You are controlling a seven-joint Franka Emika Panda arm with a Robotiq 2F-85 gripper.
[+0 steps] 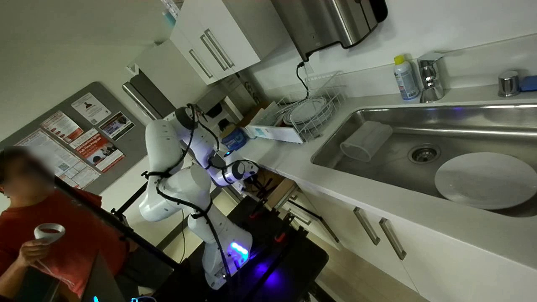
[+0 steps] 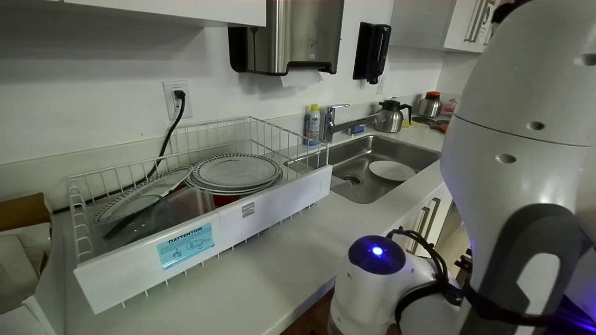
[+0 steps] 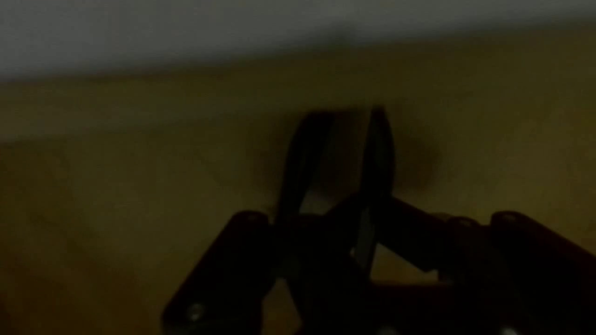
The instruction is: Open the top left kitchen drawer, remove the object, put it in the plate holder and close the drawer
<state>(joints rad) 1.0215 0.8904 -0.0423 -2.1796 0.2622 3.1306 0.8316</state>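
Gripper (image 3: 352, 114), jaws slightly parted; dim wood-toned drawer (image 3: 139, 177) behind.

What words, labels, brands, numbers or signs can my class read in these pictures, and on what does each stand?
"ATTENTION": on the blue sticker on the front of the wire rack.
Too small or blurred to read: the rest of that sticker, the grey label on the same front, the posters on the grey board, and print on the spray can, the blue container, the paper dispenser and the box.
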